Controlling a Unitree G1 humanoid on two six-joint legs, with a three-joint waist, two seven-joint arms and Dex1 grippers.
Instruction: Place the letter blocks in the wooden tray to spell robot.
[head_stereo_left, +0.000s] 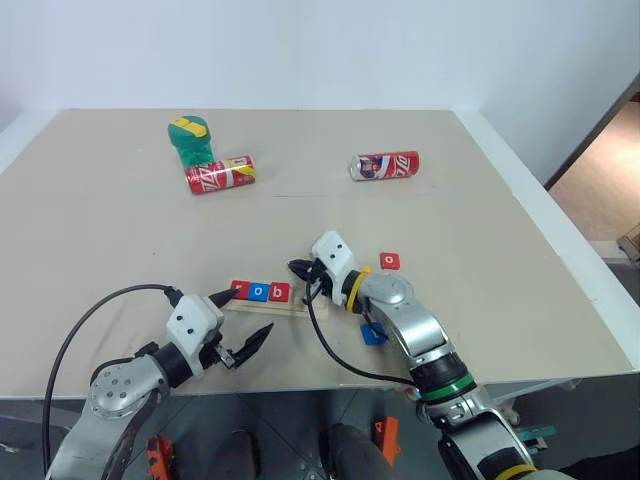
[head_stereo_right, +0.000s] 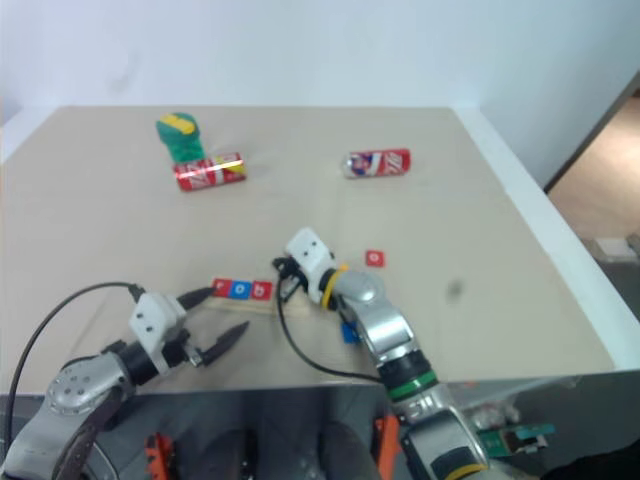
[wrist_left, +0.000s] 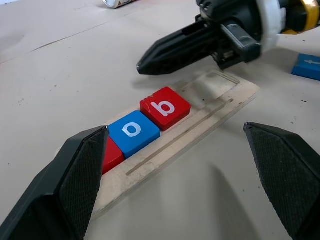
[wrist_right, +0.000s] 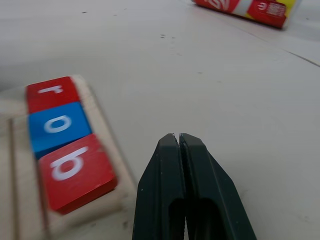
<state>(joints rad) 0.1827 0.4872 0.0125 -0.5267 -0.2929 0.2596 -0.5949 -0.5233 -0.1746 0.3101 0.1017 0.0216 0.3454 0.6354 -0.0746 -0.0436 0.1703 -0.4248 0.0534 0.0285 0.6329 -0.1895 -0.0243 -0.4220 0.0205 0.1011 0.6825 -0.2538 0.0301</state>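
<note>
Red o block (head_stereo_left: 390, 261) light, stiff, thin, flat on table (head_stereo_left: 520, 260): grip opposite edges; right pincer (wrist_right: 179, 137) together, empty; left pincer (wrist_left: 175, 150) apart.

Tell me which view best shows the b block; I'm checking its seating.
Left wrist view: the b block sits in the wooden tray, unobstructed. Right wrist view shows it near and blurred; eye views show it tiny.

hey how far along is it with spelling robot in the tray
Three of five are in: the red r, blue o and red b sit side by side in the wooden tray. Nothing is in hand: the right gripper is shut and empty beside the b, and the left gripper is open. The red o block and a blue block still lie on the table.
</note>
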